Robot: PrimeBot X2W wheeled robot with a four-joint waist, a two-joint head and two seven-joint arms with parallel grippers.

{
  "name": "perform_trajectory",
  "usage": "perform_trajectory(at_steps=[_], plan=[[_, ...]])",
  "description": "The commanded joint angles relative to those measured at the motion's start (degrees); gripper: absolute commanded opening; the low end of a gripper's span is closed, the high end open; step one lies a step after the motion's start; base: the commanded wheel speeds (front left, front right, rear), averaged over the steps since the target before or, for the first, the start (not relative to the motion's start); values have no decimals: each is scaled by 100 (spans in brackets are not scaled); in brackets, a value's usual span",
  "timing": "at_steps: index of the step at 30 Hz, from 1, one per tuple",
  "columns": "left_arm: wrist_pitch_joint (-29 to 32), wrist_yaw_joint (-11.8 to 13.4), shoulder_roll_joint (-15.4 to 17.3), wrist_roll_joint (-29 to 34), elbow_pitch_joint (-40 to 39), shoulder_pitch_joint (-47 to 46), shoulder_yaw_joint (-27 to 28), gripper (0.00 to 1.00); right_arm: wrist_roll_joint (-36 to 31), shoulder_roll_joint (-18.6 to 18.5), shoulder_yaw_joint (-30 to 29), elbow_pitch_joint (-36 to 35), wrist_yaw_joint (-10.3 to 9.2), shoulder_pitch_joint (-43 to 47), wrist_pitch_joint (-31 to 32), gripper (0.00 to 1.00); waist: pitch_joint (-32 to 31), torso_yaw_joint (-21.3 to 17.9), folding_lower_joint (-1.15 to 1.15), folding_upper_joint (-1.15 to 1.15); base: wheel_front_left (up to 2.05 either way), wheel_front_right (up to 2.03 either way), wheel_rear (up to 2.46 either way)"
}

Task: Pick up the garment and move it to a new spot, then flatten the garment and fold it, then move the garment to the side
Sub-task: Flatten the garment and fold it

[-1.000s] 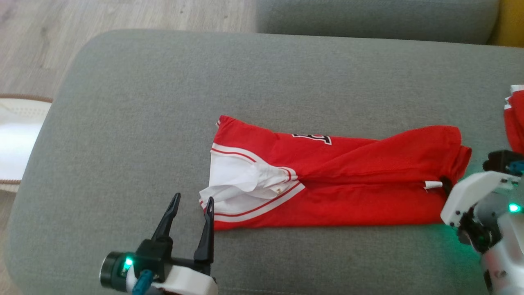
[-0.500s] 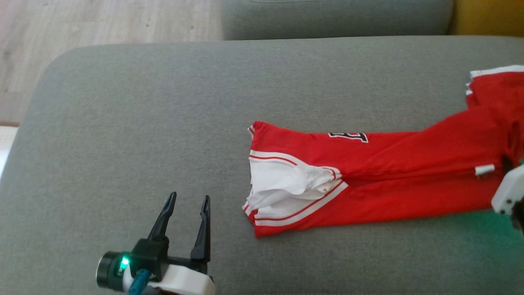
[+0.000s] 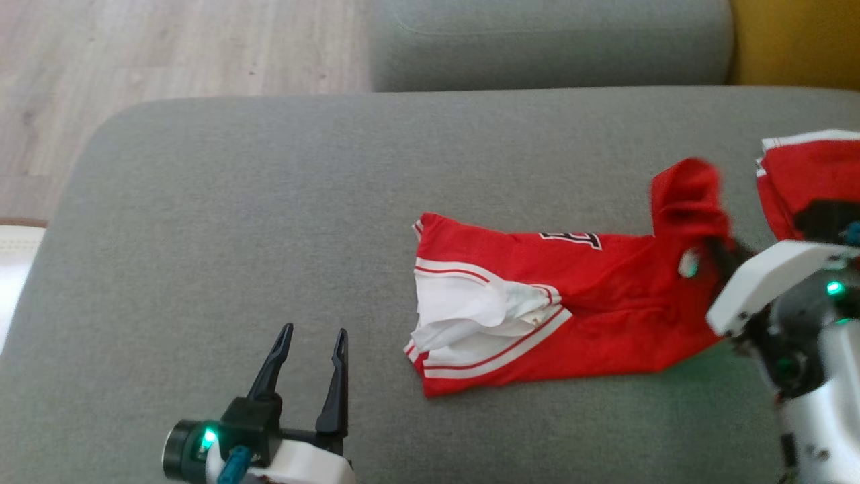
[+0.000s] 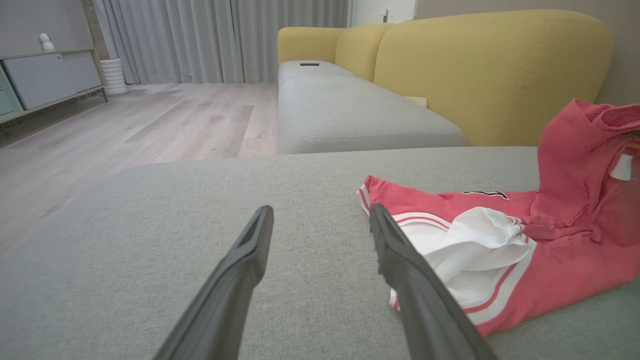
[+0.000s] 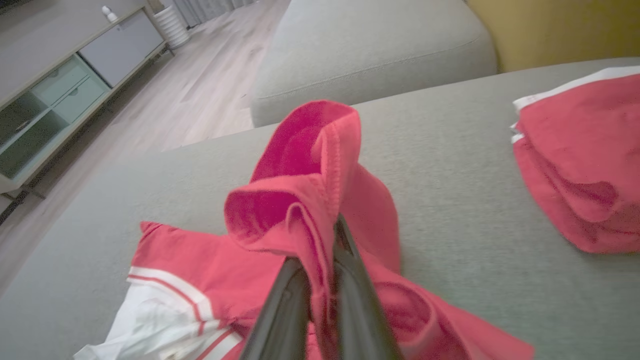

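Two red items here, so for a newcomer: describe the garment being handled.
On the broad grey fabric sofa cushion, look left of the folded red cloth pile at its right edge. The long red jersey has one end pinched up by the right end effector; unlike the pile, it shows a big white panel and black lettering.

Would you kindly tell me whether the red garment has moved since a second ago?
Yes: the garment has slid toward the other red garment on the right, and the shut right gripper has lifted its right end off the grey cushion.
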Motion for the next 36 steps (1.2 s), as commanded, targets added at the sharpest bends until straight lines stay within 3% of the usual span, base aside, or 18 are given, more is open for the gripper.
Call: perform_trajectory(at_steps=[1, 7, 12, 23, 26, 27, 29, 36], plan=[[-71, 29, -44, -51, -179, -121, 155, 100, 78, 100, 166, -452, 37, 17, 111, 0, -107, 143, 0, 0, 0, 0, 0], [-71, 32, -44, -83, -143, -43, 103, 100, 51, 603, 339, -809, 37, 241, 222, 0, -247, 406, 0, 0, 0, 0, 0], [-71, 2, -44, -82, -89, 15, 49, 100, -49, 972, 676, -670, 37, 245, 82, 0, -366, 737, 0, 0, 0, 0, 0], [-71, -95, -44, -46, 32, 25, -97, 100, 398, 1023, 1373, 267, 37, -167, -913, 4, -449, 1231, 0, 0, 0, 0, 0], [-71, -107, -44, -49, 54, 11, -117, 100, 463, 1023, 1566, 620, 37, -369, -1166, 21, -422, 1295, 0, 0, 0, 0, 0], [-71, -110, -44, -52, 61, 4, -123, 100, 510, 1023, 1640, 728, 37, -428, -1236, 32, -413, 1312, 0, 0, 0, 0, 0], [-71, -117, -45, -56, 79, -9, -133, 100, 657, 1024, 1836, 913, 37, -530, -1335, 100, -402, 1336, 0, 0, 0, 0, 0], [-71, -121, -45, -60, 117, -9, -111, 100, 1323, 1024, 2322, 1070, 37, -697, -1728, 100, -413, 1272, 0, 0, 0, 0, 0]])
